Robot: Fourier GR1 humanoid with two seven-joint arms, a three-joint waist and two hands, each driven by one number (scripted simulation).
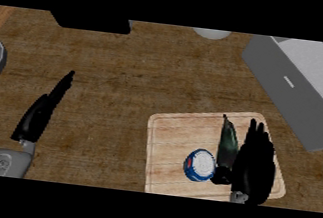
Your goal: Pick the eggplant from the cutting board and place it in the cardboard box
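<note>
One eggplant (227, 141) lies on the single cutting board (175, 148), its long axis running up and down the view with the narrow tip pointing toward the far edge of the desk (139, 73). It sits just left of the right hand (253, 164), touching it, and whether those fingers close on it I cannot tell. One blue-rimmed round object (200, 165) lies by its near end, one grey box (301, 86) stands at right, and the left hand (42, 112) rests with straight fingers well to the left
</note>
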